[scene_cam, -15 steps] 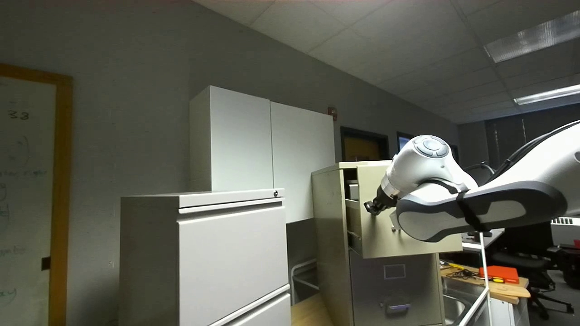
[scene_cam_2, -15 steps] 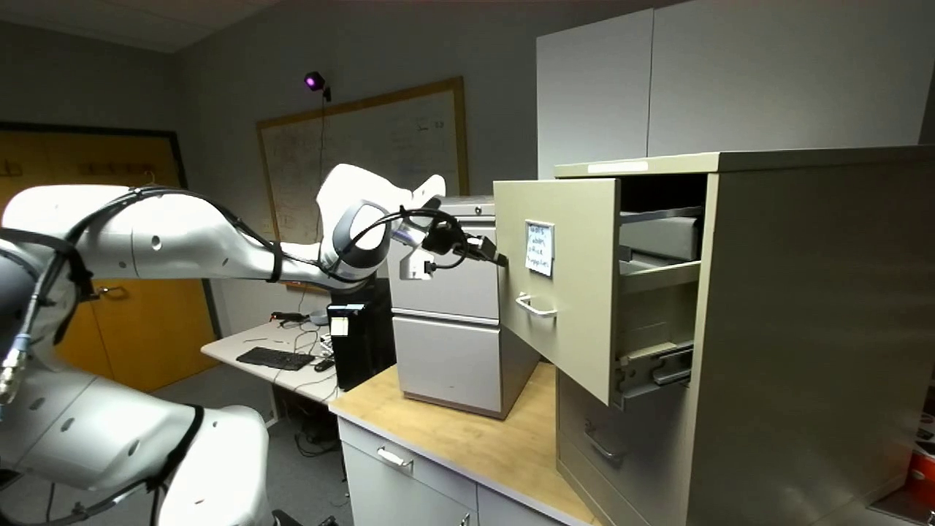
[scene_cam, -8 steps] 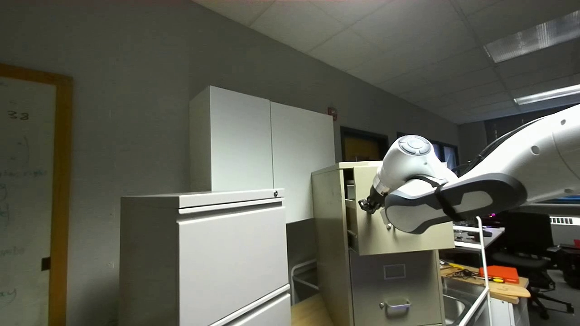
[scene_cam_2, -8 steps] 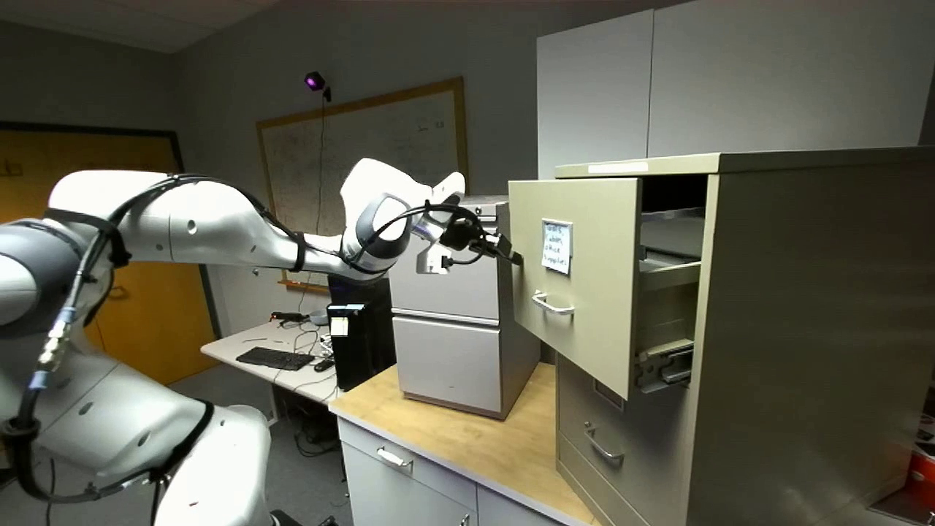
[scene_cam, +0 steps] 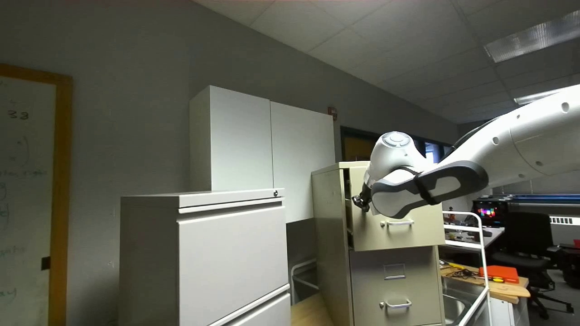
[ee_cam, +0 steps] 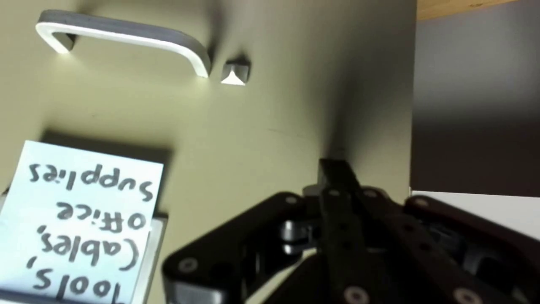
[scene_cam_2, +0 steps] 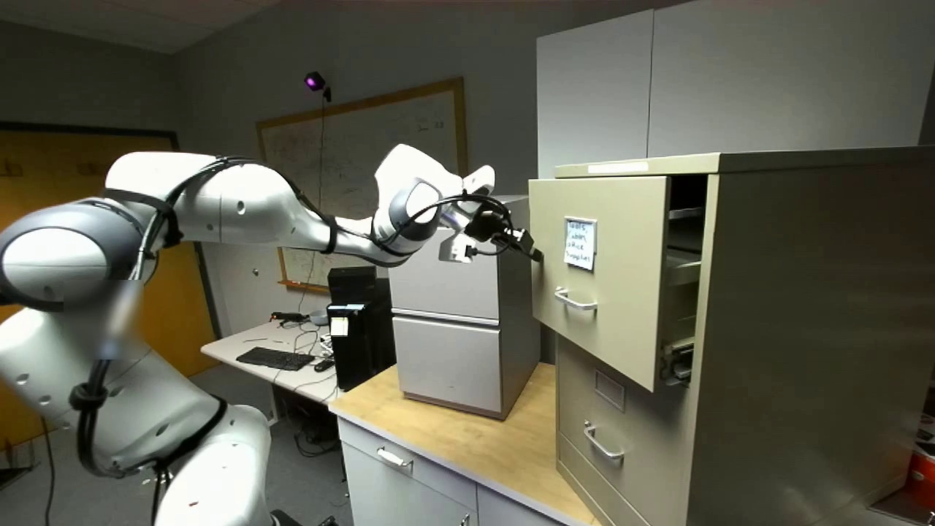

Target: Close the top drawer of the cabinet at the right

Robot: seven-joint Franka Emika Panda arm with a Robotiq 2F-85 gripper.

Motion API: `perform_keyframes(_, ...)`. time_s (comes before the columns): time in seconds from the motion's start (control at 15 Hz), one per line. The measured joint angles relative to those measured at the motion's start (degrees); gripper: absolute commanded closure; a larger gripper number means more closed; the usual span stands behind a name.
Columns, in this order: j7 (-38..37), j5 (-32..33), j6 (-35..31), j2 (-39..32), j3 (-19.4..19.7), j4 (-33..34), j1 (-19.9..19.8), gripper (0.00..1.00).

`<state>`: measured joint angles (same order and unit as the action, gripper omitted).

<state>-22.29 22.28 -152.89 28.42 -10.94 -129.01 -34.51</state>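
Observation:
The top drawer (scene_cam_2: 628, 314) of the beige filing cabinet (scene_cam_2: 803, 329) stands partly open, with a narrow gap showing its inside. Its front also shows in an exterior view (scene_cam: 421, 237). It has a metal handle (ee_cam: 126, 33) and a paper label (ee_cam: 80, 219). My gripper (ee_cam: 333, 162) is shut with nothing in it. Its fingertips appear to press on the drawer front, near the side edge away from the label, above the handle's height. The gripper shows at the drawer front in both exterior views (scene_cam: 361, 203) (scene_cam_2: 537, 256).
A pale grey cabinet (scene_cam_2: 445, 358) stands beside the beige one on a wooden counter (scene_cam_2: 453, 446). A white two-door cupboard (scene_cam: 240, 140) hangs on the wall behind. A lower drawer (scene_cam: 371, 280) is shut. A white metal frame (scene_cam: 481, 240) stands beyond the cabinet.
The top drawer has slid further into the cabinet, and the gap behind its front has narrowed. My gripper and arm have moved along with it, staying at the front.

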Motion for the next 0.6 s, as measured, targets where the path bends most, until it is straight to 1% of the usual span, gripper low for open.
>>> perform_keyframes(0.27,-1.23,0.01,4.59,-3.35,1.43,4.6,2.01,1.0)
perform_keyframes(0.6,-2.25,-0.07,9.83,-7.73,5.56,10.46,6.95,1.0)
